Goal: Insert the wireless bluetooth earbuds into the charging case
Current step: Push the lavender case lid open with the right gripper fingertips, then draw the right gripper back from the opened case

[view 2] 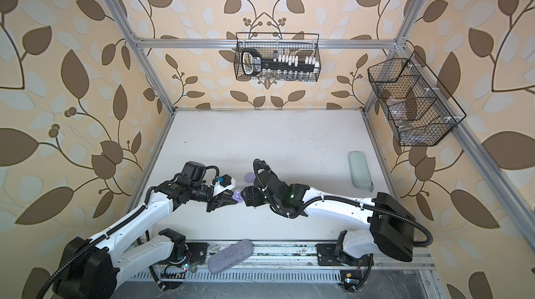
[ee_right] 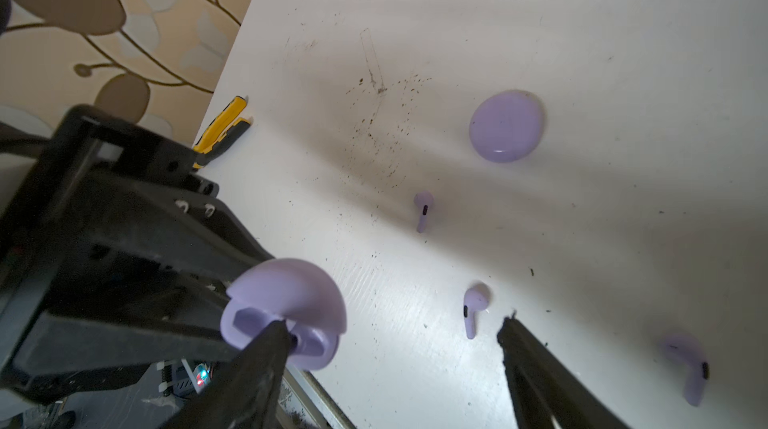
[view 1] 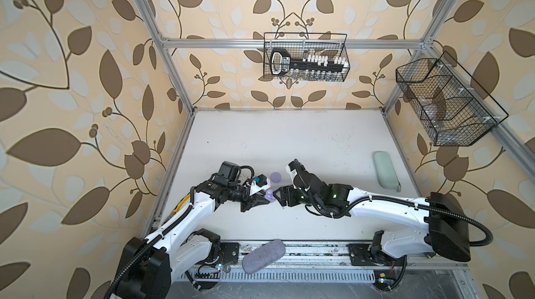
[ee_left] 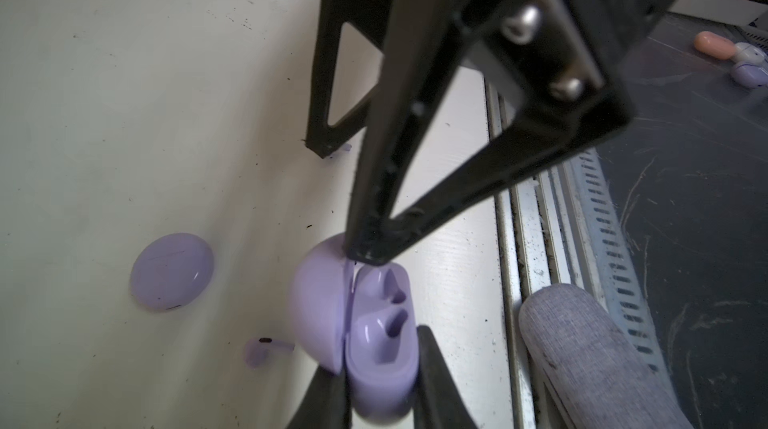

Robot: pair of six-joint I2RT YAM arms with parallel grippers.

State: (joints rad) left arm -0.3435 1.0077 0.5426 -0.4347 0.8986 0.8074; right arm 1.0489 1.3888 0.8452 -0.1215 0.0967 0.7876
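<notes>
My left gripper (ee_left: pixel 382 389) is shut on the base of an open lavender charging case (ee_left: pixel 374 323), held just above the table with its lid (ee_left: pixel 320 302) swung back and both sockets showing. The case also shows in both top views (view 1: pixel 269 195) (view 2: pixel 238 195). My right gripper (ee_right: pixel 395 325) is open; one fingertip (ee_right: pixel 282 329) touches the case's open face (ee_right: pixel 286 310), while the other is well apart. Three earbuds lie loose on the table (ee_right: pixel 423 209) (ee_right: pixel 473 308) (ee_right: pixel 688 364). A second, closed lavender case (ee_right: pixel 507 125) lies beyond them.
A grey fabric pouch (view 1: pixel 263 255) lies across the front rail. A mint-green hard case (view 1: pixel 386 173) sits near the table's right edge. Wire baskets hang on the back wall (view 1: pixel 305 57) and the right wall (view 1: pixel 445 103).
</notes>
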